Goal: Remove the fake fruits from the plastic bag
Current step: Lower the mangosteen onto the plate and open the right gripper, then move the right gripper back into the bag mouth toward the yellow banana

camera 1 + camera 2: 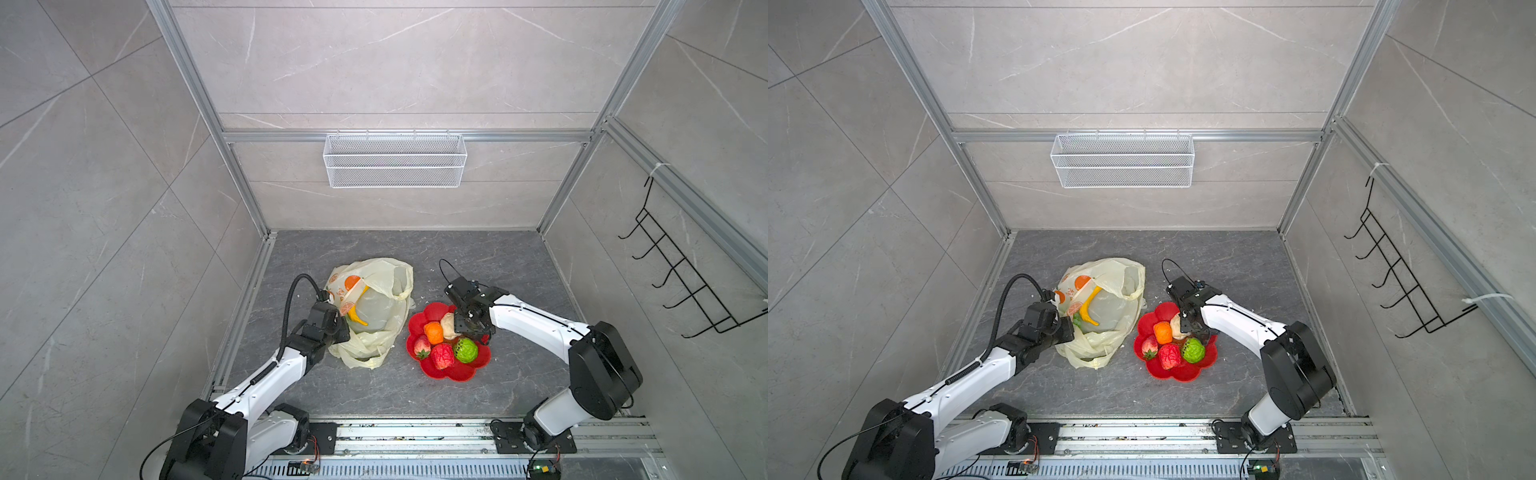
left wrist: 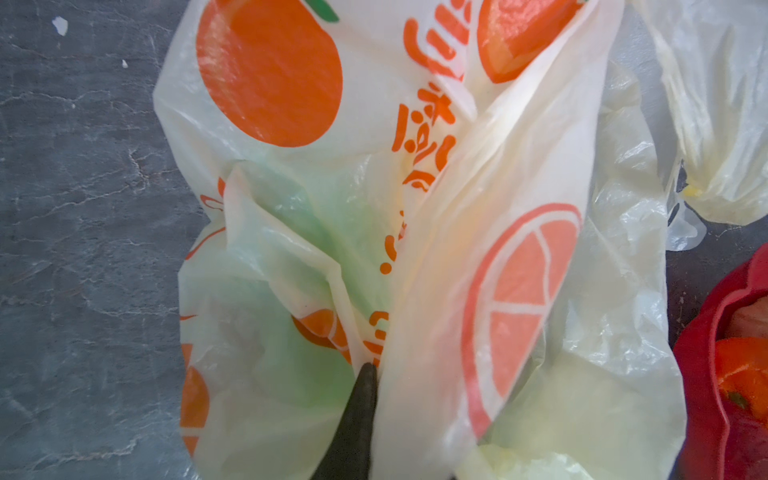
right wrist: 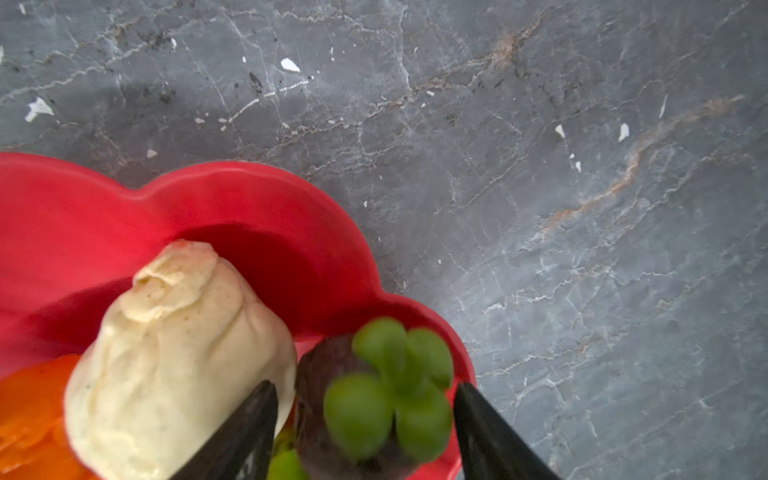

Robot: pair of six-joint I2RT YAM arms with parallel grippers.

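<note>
- Table (image 1: 478, 257): one grey marbled surface carries everything.
- Plastic bag (image 1: 386, 276): one, crumpled left of the table's middle. It looks thin, limp and slippery, so it will likely slump shut unless an edge is held up. The printed rim or a handle seems the best place to pinch.
- Red dish (image 1: 453, 376): one, just beside the bag at its 4 o'clock.
- Fruits in the dish, six:
  - cream fruit (image 1: 448, 324) at 12 o'clock
  - orange (image 1: 433, 332) at 11
  - strawberry (image 1: 422, 346) at 9
  - red bumpy fruit (image 1: 442, 356) near 6
  - green bumpy fruit (image 1: 465, 350) at 3
  - dark brown fruit (image 3: 328, 374) with green leaves, near 1
- Fruits in the bag, two that show: a banana (image 1: 1088, 306) and a green fruit (image 2: 307, 232), blurred by the film. Both look light, stiff and glossy, so likely to slip. The banana's curved middle is the surest hold.
- Right fingers (image 3: 245, 432): spread apart around the dark brown fruit, with a gap on one side, so not clamping it.
- Left fingers (image 2: 355, 419): closed on a fold of the bag at its 8 o'clock edge.
</note>
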